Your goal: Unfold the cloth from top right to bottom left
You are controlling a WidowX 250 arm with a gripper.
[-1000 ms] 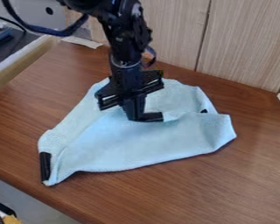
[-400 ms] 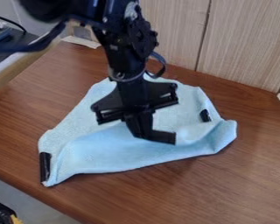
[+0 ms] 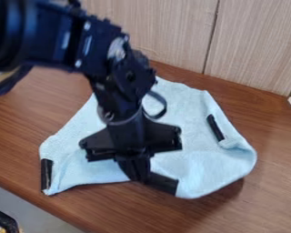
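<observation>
The gripper [image 3: 137, 174] is low over the front edge of the cloth, near the middle of the view. It is shut on a cloth corner, whose black strip [image 3: 163, 182] sticks out to the right of the fingers. The light blue cloth [image 3: 193, 161] lies on the table with its back part flat and its right front side curled and raised. Another black strip [image 3: 46, 174] marks the left corner, and one more [image 3: 215, 127] lies on the right side beside a small fold. The arm covers the cloth's centre.
The brown wooden table [image 3: 260, 200] surrounds the cloth. A wood-panelled wall [image 3: 257, 41] stands along the back, and the table's front edge runs across the lower left. A dark object [image 3: 3, 219] is beyond that edge.
My gripper has moved toward the front edge of the table, drawing the held corner along. More of the cloth's back and right strip is uncovered, and the right front part has swung forward.
</observation>
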